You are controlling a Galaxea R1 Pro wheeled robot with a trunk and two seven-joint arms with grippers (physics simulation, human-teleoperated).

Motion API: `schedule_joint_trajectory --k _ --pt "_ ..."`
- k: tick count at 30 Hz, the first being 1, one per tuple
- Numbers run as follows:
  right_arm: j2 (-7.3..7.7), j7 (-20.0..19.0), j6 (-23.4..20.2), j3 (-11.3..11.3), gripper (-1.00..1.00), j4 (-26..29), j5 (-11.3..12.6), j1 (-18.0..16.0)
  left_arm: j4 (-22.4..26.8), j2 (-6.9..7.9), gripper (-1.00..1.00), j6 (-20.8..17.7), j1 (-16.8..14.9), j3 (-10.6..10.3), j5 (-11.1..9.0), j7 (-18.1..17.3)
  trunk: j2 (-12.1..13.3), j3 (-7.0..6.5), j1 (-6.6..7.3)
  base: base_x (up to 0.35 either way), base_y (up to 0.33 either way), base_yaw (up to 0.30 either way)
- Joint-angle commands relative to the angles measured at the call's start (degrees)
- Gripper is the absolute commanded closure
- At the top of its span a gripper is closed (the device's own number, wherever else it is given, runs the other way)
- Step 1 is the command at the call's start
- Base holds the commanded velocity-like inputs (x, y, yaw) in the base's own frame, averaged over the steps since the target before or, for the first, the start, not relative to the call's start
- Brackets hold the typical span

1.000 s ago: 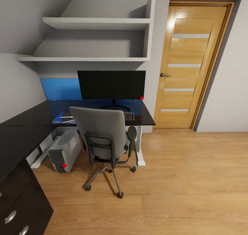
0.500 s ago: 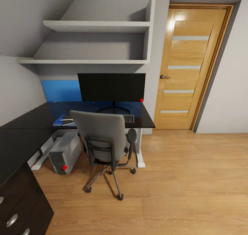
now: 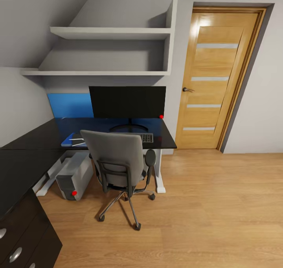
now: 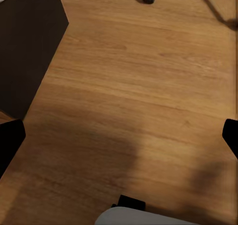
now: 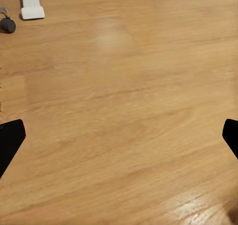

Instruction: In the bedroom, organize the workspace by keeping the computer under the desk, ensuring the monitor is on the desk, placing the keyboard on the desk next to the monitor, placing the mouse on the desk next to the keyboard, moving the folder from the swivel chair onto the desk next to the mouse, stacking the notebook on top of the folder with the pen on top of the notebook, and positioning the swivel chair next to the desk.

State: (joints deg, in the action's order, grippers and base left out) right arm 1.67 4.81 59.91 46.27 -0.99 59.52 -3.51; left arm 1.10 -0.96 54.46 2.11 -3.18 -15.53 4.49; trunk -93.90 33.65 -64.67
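Note:
The black L-shaped desk (image 3: 35,136) runs from the far wall to the near left. The monitor (image 3: 127,102) stands on it, and an end of the keyboard (image 3: 147,137) shows in front of the monitor's base. The blue folder (image 3: 67,141) lies on the desk to the left, with thin white streaks on it too small to name as notebook or pen. The grey swivel chair (image 3: 116,158) stands at the desk and hides the mouse. The computer (image 3: 74,174) sits under the desk. My left gripper (image 4: 120,136) and right gripper (image 5: 119,136) hang open over bare wooden floor.
A wooden door (image 3: 214,77) is shut at the right of the desk. White shelves (image 3: 106,32) and a blue wall panel (image 3: 70,105) hang above the desk. The dark drawer unit (image 4: 27,41) stands near the left arm. A desk foot (image 5: 31,2) and a chair caster (image 5: 7,24) lie ahead of the right arm.
The whole picture has slid down a little, so the camera has moved. Desk, chair, computer and monitor keep their places relative to one another.

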Motion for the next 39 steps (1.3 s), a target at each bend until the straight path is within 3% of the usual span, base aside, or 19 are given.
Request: schedule_joint_trajectory --k 1,14,23,39 --pt "-0.04 0.5 0.1 0.5 -1.00 0.0 -0.1 0.0 0.1 -0.01 -1.00 0.2 0.1 -0.4 0.0 0.4 0.4 -0.14 0.23 0.000 0.000 0.000" --pt "-1.32 0.5 -1.3 0.7 -1.00 0.4 -0.2 0.0 0.1 -0.10 -1.00 0.3 0.1 -0.2 -0.1 0.8 5.6 -2.48 3.08 0.000 0.000 0.000" --pt "-1.41 0.5 -1.3 0.7 -1.00 0.4 -0.2 0.0 0.1 -0.24 -1.00 -3.3 0.2 -0.3 -0.2 0.9 5.6 -2.48 3.08 0.000 0.000 0.000" --pt "-1.41 0.5 -1.3 0.7 -1.00 0.4 -0.2 0.0 0.1 -0.27 -1.00 -3.7 0.2 -0.2 -0.2 1.0 5.6 -2.48 3.08 0.000 0.000 0.000"
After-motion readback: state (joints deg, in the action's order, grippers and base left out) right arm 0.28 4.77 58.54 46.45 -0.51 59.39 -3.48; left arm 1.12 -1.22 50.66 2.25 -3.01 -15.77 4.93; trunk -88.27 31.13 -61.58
